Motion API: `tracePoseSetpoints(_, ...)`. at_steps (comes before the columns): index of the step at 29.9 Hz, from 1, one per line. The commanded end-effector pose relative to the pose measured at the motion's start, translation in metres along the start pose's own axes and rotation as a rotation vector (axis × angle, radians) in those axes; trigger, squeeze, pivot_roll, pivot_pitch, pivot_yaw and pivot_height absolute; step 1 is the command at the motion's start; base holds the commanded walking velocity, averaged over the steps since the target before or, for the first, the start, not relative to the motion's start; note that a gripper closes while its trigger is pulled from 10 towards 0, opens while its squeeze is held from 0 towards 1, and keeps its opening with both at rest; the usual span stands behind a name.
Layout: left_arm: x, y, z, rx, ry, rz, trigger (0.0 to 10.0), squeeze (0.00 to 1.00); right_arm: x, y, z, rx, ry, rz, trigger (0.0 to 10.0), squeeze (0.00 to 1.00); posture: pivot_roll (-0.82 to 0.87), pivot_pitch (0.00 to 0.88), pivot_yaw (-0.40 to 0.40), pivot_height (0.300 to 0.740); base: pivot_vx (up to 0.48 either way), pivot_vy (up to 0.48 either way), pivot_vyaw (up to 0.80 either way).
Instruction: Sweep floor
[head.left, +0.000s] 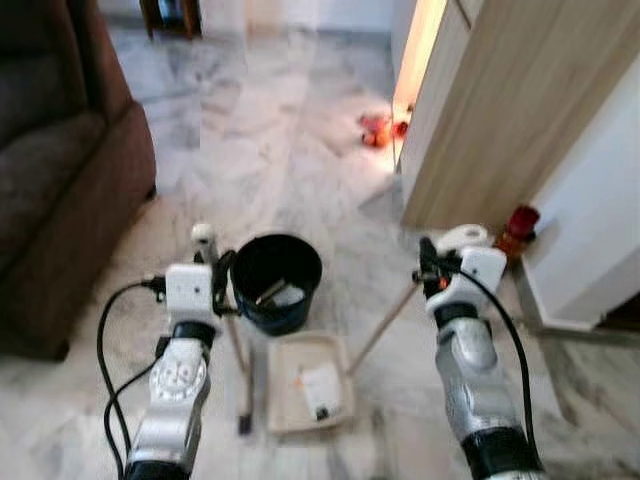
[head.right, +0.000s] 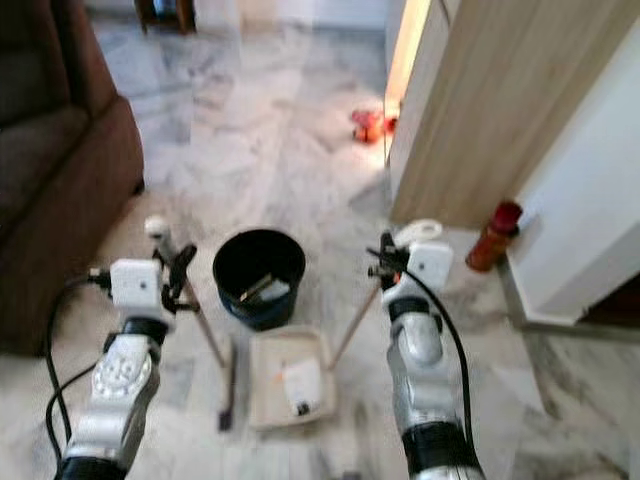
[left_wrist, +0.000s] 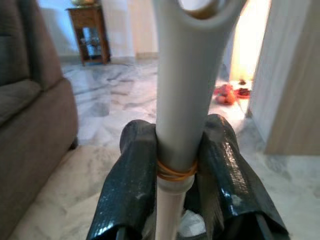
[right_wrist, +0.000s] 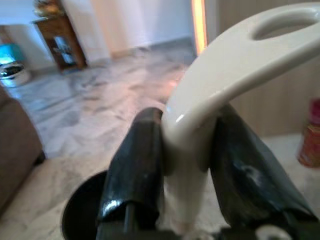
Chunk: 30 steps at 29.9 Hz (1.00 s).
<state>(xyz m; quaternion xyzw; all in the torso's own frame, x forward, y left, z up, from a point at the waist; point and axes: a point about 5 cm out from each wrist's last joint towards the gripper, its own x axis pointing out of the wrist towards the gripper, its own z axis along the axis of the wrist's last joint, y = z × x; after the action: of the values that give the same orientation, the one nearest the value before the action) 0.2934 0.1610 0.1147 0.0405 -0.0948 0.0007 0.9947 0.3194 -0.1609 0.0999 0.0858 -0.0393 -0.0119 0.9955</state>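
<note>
On the marble floor (head.left: 260, 130), a black bucket (head.left: 276, 280) stands between the robot's 2 arms, with some scraps inside it. Just in front of it, nearer the robot, lies a cream dustpan (head.left: 308, 396) holding a small white and dark piece of litter. The left gripper (left_wrist: 175, 172) is clamped on the pale handle of the broom (head.left: 238, 360), its 2 black fingers (left_wrist: 132, 190) pressing either side of the shaft; the broom slants down to a dark head resting on the floor beside the dustpan's left edge. The right gripper (right_wrist: 187, 165) is closed around the cream looped grip of the dustpan handle (head.left: 385, 322), which runs diagonally down to the pan. A brown sofa (head.left: 60, 170) stands at the left, a wooden cabinet (head.left: 500, 110) at the right with a red bottle (head.left: 518, 228) beside it.
</note>
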Motion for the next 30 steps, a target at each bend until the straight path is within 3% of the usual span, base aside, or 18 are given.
tracePoseSetpoints(1,0.000,0.002,0.008,0.008,-0.047,-0.004,10.0,0.00,0.004,0.001,0.014,-0.011,-0.060,0.011,10.0,0.00,0.01,0.096,-0.032,0.740,0.000,0.000,0.00)
tracePoseSetpoints(11,-0.009,0.009,-0.001,0.046,-0.026,0.001,10.0,0.00,0.001,0.002,0.022,-0.004,-0.079,0.042,10.0,0.00,0.01,0.085,-0.026,0.740,0.000,0.000,0.00)
tracePoseSetpoints(19,-0.011,0.013,-0.004,0.066,-0.017,0.005,10.0,0.00,-0.006,0.011,0.036,0.018,-0.109,0.129,10.0,0.00,0.01,0.082,-0.024,0.740,0.000,0.000,0.00)
tracePoseSetpoints(30,-0.012,0.019,-0.007,0.084,-0.004,0.014,10.0,0.00,-0.026,0.030,0.063,-0.031,-0.116,0.313,10.0,0.00,0.01,0.095,-0.017,0.740,0.000,0.000,0.00)
